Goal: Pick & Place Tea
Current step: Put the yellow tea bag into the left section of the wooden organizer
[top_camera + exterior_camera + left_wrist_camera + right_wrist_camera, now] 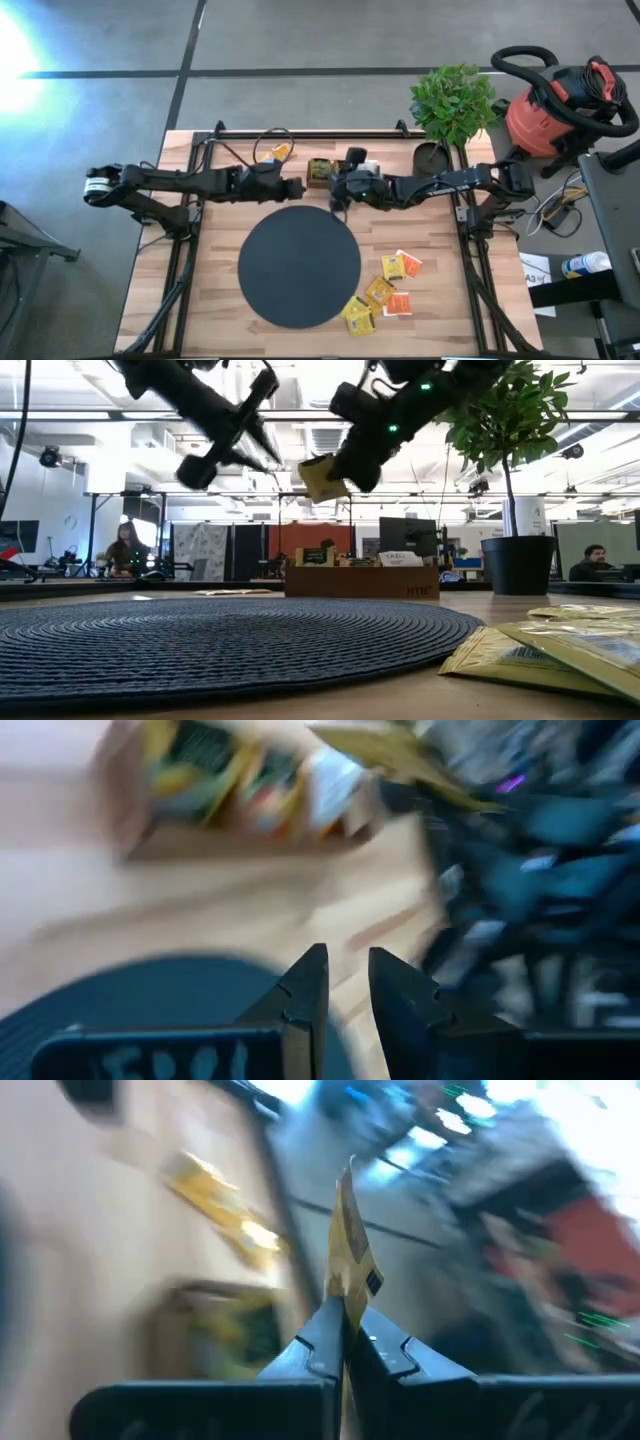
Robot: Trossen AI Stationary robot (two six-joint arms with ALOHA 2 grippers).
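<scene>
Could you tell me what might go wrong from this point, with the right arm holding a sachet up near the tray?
1. The right end effector pinches the yellow sachet only by its lower edge, so it might slip or twist free in transit.
2. The left end effector hovers close beside it over the black disc's far rim; the two arms could brush.
3. Loose sachets already crowd the table to the disc's right, so a drop there may land on them.
</scene>
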